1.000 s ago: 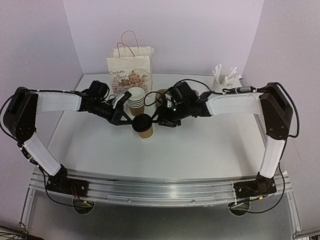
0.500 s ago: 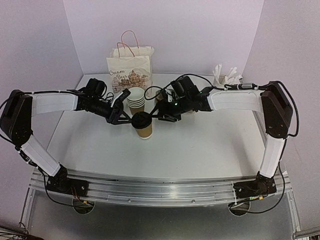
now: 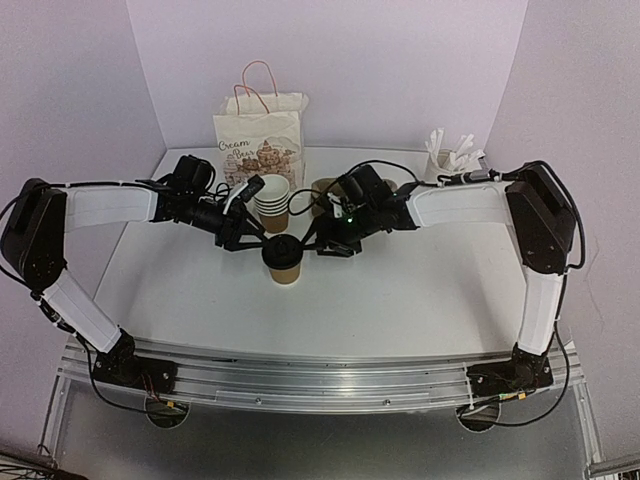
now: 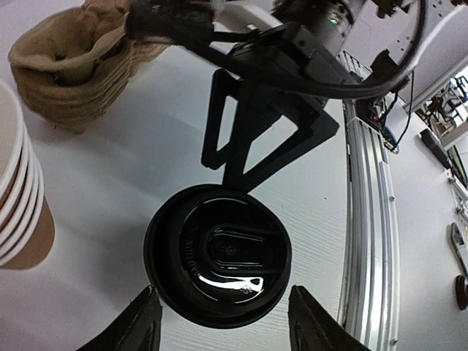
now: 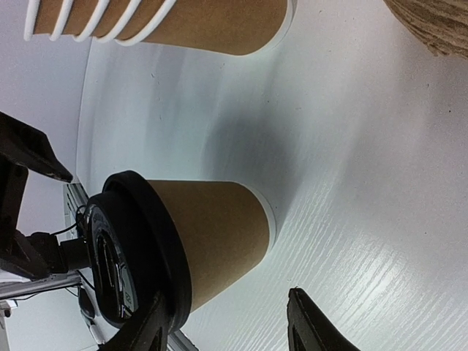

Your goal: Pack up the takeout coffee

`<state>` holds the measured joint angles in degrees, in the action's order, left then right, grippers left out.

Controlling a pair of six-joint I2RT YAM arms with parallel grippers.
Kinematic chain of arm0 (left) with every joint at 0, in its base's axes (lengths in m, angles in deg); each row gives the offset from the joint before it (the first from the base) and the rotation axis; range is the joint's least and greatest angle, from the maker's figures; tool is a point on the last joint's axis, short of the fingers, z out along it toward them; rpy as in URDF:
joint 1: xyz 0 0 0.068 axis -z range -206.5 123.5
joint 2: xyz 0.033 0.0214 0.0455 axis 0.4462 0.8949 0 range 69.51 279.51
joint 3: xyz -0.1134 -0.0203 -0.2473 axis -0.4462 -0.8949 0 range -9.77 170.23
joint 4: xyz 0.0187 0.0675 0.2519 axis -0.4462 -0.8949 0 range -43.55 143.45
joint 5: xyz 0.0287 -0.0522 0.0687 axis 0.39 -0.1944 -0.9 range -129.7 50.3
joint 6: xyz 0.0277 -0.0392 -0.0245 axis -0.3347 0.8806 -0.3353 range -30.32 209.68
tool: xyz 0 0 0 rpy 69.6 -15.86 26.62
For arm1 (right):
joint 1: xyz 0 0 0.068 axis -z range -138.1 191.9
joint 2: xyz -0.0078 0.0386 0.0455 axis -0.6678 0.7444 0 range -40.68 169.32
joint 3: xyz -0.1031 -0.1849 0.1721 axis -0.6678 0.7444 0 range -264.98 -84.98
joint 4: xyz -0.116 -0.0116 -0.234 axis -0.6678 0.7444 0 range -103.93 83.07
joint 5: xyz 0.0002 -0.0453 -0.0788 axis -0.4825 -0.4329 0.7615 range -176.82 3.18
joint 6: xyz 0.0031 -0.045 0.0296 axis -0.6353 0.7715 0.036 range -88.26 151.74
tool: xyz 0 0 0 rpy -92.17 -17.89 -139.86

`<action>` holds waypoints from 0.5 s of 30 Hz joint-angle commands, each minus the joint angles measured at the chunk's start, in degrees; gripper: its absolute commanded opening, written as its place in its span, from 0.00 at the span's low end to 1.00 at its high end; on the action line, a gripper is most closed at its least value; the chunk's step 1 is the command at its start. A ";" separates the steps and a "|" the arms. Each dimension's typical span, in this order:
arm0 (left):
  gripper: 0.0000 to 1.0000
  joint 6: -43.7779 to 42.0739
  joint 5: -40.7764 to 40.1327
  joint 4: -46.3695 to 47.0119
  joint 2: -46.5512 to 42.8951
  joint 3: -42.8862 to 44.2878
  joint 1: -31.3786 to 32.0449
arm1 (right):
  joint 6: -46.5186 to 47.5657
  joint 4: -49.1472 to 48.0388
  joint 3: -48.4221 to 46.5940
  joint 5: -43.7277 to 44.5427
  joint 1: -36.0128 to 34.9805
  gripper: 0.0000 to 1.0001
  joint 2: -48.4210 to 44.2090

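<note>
The takeout coffee (image 3: 283, 260), a brown paper cup with a black lid, stands upright on the white table between my two grippers. My left gripper (image 3: 243, 236) is just left of it and open. In the left wrist view its fingertips (image 4: 142, 325) straddle the near edge of the lid (image 4: 218, 254) without gripping it. My right gripper (image 3: 322, 240) is just right of the cup and open. In the right wrist view (image 5: 227, 329) one finger lies against the lid rim (image 5: 142, 248) and the other stands clear of the cup wall (image 5: 216, 230).
A stack of lidless brown cups (image 3: 272, 200) stands right behind the coffee. A printed paper bag with handles (image 3: 258, 140) stands at the back. A brown cardboard stack (image 3: 322, 190) is behind the right gripper. A white holder of packets (image 3: 447, 160) is at the back right.
The right gripper has stayed close beside the cup. The left gripper shifted slightly left. The cup stays upright, almost in the same place.
</note>
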<state>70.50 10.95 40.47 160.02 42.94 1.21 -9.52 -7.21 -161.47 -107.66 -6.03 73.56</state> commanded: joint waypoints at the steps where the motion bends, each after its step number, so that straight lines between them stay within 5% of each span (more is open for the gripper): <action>1: 0.72 -14.15 4.63 -0.46 -3.96 -0.28 0.13 | 4.10 -0.48 -1.93 0.34 -0.20 0.54 -3.44; 5: 0.99 -16.17 1.98 5.35 -4.83 -3.77 1.43 | 8.17 -0.64 -0.47 2.56 -0.28 0.61 -6.00; 15: 0.96 -4.27 -14.18 36.52 -4.24 -15.66 7.79 | 15.92 -2.84 -0.42 4.64 -2.25 0.62 -6.98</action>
<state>61.94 5.11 61.15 155.82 28.81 7.90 0.62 -7.58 -161.47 -104.78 -6.29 69.08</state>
